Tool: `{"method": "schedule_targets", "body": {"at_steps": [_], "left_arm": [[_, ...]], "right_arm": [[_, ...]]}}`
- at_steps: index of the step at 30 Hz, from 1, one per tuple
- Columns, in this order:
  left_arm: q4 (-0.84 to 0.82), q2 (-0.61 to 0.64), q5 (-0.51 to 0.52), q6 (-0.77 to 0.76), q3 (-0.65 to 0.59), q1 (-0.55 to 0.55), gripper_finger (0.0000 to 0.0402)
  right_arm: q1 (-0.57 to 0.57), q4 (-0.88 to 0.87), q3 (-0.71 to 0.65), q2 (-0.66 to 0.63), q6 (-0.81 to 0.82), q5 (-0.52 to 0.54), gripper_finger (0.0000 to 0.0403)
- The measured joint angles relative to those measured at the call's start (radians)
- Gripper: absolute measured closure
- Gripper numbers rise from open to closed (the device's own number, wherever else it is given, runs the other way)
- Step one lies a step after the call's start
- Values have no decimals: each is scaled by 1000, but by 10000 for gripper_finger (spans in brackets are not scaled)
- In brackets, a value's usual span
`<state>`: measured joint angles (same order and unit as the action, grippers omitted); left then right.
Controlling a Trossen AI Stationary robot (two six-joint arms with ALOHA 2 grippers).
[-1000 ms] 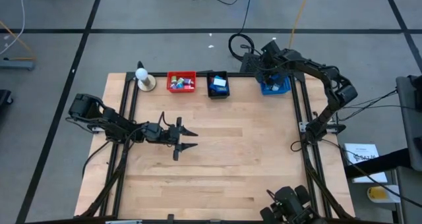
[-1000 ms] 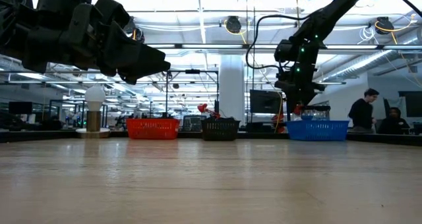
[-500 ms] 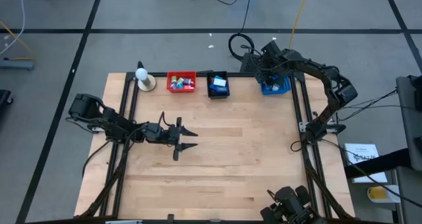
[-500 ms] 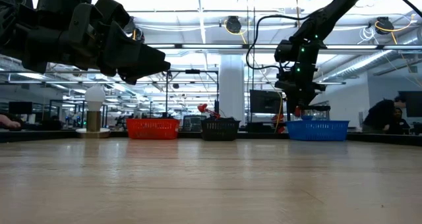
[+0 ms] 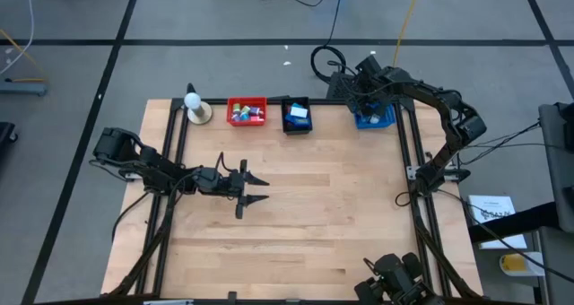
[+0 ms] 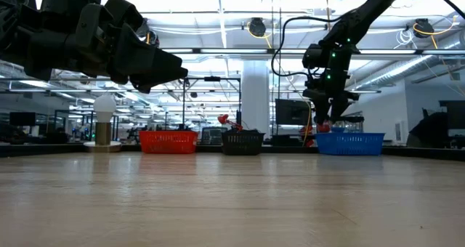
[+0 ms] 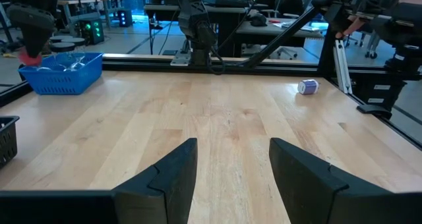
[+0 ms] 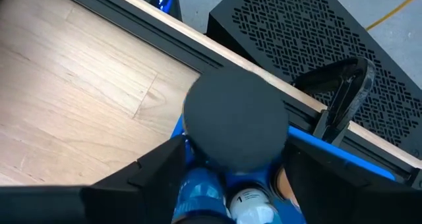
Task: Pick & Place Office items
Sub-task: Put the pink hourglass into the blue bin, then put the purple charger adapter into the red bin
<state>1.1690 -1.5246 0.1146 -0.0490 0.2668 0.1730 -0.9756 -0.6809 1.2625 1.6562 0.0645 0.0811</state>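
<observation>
At the far wooden table edge, the right gripper is hovering over the blue bin, its fingers spreading around a red container with a black lid, so it should be opening fully before lifting straight.

Bright overhead ceiling lights, glare in low view, soft shadows

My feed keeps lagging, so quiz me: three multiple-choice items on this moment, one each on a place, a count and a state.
1. The right gripper is over which bin?
A. red
B. black
C. blue

2. How many bins line the table's far edge?
A. two
B. three
C. five

3. The left gripper's fingers are:
A. spread, holding nothing
B. clamped on a clip
C. inside a bin

Answers:
1 C, it hangs above the blue bin.
2 B, red bin, black bin, blue.
3 A, bare table shows between them.
</observation>
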Motion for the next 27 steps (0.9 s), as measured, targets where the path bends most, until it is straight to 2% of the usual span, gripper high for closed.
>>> {"method": "schedule_targets", "body": {"at_steps": [9, 14, 23, 27], "left_arm": [[0, 0, 0, 1, 0, 0, 206], [0, 0, 0, 1, 0, 0, 206], [0, 0, 0, 0, 0, 0, 206], [-15, 0, 0, -23, 0, 0, 206]], "right_arm": [[0, 0, 0, 0, -5, 1, 185], [0, -7, 0, -22, -5, 3, 186], [14, -41, 0, -159, 4, 5, 172], [90, -135, -5, -254, 37, 10, 209]]}}
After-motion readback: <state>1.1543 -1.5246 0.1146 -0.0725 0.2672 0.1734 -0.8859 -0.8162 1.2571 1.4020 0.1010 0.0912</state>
